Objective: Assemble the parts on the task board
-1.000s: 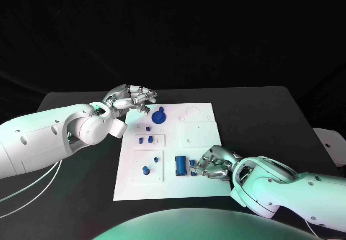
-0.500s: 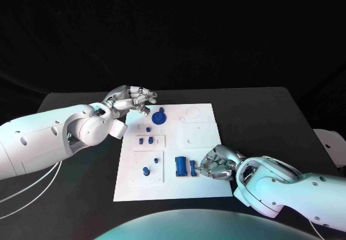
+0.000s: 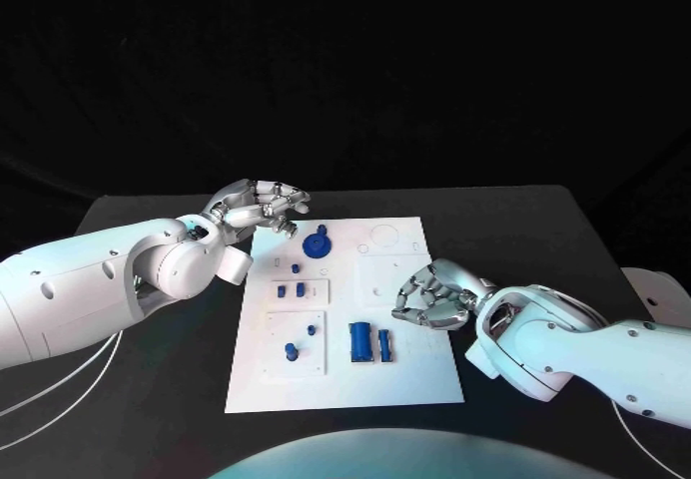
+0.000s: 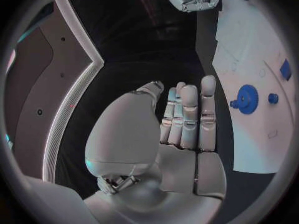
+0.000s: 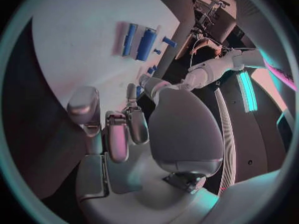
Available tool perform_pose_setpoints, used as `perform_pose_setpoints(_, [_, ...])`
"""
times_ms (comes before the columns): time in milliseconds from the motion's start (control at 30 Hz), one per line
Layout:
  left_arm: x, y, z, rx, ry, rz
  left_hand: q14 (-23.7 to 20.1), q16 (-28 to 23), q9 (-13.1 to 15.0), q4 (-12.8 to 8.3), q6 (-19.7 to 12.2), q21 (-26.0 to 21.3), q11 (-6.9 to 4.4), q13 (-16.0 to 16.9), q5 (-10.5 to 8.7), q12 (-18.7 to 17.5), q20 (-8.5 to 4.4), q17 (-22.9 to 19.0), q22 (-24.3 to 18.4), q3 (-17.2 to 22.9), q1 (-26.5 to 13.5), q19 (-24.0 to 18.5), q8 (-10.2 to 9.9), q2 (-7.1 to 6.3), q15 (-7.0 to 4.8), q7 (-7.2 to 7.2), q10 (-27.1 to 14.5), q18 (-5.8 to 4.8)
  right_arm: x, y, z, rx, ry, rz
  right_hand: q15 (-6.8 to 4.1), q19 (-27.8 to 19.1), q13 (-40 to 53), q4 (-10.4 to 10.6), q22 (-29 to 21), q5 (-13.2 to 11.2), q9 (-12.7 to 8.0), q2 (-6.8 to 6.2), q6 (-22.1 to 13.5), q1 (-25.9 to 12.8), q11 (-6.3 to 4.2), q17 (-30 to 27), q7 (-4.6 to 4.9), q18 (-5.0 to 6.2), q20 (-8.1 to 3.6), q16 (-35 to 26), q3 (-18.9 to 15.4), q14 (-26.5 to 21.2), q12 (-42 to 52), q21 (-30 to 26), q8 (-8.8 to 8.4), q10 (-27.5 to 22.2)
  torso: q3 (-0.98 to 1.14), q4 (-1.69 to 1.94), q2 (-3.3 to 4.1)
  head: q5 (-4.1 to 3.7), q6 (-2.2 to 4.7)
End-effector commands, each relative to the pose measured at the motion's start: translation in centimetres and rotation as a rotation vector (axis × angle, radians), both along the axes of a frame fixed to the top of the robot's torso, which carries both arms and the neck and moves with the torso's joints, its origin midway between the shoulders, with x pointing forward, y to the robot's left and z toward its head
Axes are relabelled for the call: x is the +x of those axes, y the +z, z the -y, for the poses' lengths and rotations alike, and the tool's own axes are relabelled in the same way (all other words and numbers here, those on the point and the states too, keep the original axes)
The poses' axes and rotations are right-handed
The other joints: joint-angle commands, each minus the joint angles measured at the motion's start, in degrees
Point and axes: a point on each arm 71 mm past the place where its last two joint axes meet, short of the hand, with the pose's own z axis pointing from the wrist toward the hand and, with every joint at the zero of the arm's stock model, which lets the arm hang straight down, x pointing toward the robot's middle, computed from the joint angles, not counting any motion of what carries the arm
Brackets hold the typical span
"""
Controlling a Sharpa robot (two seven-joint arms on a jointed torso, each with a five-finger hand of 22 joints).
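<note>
Nearby, task board point(image 3: 410, 374) — blue gear point(image 3: 319, 240), black table point(image 3: 547, 220)

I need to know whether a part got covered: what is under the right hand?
The right hand hovers over the task board with curled fingers holding nothing. White board shows around it; the patch directly beneath is hidden. The two blue blocks lie beside it, uncovered.

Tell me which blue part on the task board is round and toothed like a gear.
The blue gear near the task board's far edge, beside the left hand. The other blue parts are small pegs or oblong blocks.
</note>
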Motion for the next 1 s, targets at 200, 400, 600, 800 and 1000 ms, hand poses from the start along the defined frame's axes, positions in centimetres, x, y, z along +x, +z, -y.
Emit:
perform_pose_setpoints(200, [0.3, 0.0, 0.1, -0.034, 0.037, 0.017, -1.2, -0.9, 0.1, 0.0, -0.5, -2.3, 0.0, 0.1, -0.07, 0.3, 0.19, -1.3, 0.2, 0.1, -0.8, -0.6, 0.2, -0.04, 0.16, 0.14, -0.5, 0.98, 1.2, 0.1, -0.8, 0.068, -0.001, 0.094, -0.2, -1.6, 0.4, 0.9, 2.1, 1.8, 0.9, 1.39, -3.3, 1.1, 0.44, 9.2, 0.65, 1.11, -0.23, -1.9, 1.5, 4.5, -7.1, -7.2, 0.06, -4.3, -0.27, 0.16, -0.37, -0.07, 1.76])
perform_pose_setpoints(400, [0.8, -0.5, -0.8, -0.041, 0.124, 0.022, -9.0, -6.9, 0.1, 0.0, -2.0, -7.0, 1.07, -0.4, -0.62, -0.6, 1.17, -5.1, -1.6, 0.7, -1.3, -4.7, -0.4, -0.3, 1.47, 0.98, -2.3, 0.68, 5.3, -0.6, 0.7, 0.307, -0.114, 0.035, 2.52, -12.0, -23.4, -1.7, -7.3, 3.7, -1.3, 1.65, -10.6, 2.5, 3.55, -15.2, 4.27, 3.91, 2.07, -19.7, 8.0, -5.6, -36.9, -32.5, -3.04, -22.6, -0.69, 0.17, -1.26, -0.34, 4.78])
perform_pose_setpoints(600, [1.7, -1.2, -2.4, -0.051, 0.224, 0.03, -16.4, -21.0, -0.4, -0.4, -2.8, -16.7, 2.52, -4.0, -1.11, -5.5, 3.73, -12.4, -9.9, 3.1, 0.0, -12.6, -1.1, -0.58, 3.74, 1.91, -1.6, 0.89, 10.7, -0.4, 2.4, 0.523, -0.191, 0.029, 6.1, -20.5, -38.0, -8.7, -14.0, 3.5, -5.1, 2.03, -13.1, 3.4, 7.1, -36.4, 7.52, 3.62, 5.15, -47.5, 10.1, -20.5, -52.3, -41.2, -5.13, -28.7, -0.7, 0.34, -1.92, -0.12, 8.57])
perform_pose_setpoints(800, [2.8, -1.6, -3.6, -0.061, 0.3, 0.053, -16.6, -35.7, -1.6, -0.7, -3.1, -22.1, 2.91, -7.3, -1.38, -14.5, 5.54, -17.3, -18.7, 6.2, 0.4, -16.6, -3.2, -1.87, 5.31, 2.15, 0.5, 0.96, 13.8, 0.0, 3.6, 0.62, -0.218, 0.053, 8.88, -27.0, -54.7, -12.6, -19.9, 3.7, -10.6, 2.95, -10.9, 1.0, 8.8, -44.6, 8.77, 3.5, 8.29, -64.4, 8.9, -23.2, -65.8, -47.4, -6.61, -24.4, -0.75, 0.41, -2.31, -0.19, 11.6])
perform_pose_setpoints(1000, [3.9, -2.0, -4.3, -0.067, 0.398, 0.087, -22.1, -47.0, -3.7, -1.4, -5.2, -22.2, 2.88, -7.3, -5.28, -21.2, 7.97, -21.0, -29.2, 4.7, -1.1, -24.2, -6.0, -1.63, 7.92, 1.95, -2.0, 0.94, 15.6, 0.0, 4.4, 0.666, -0.222, 0.068, 11.42, -31.7, -63.6, -12.8, -32.4, 4.5, -14.9, 2.94, -11.8, -2.0, 10.78, -49.0, 9.63, 4.43, 11.75, -73.8, 5.8, -26.4, -72.9, -48.9, -8.09, -23.8, -0.42, 0.55, -2.62, -0.25, 13.82])
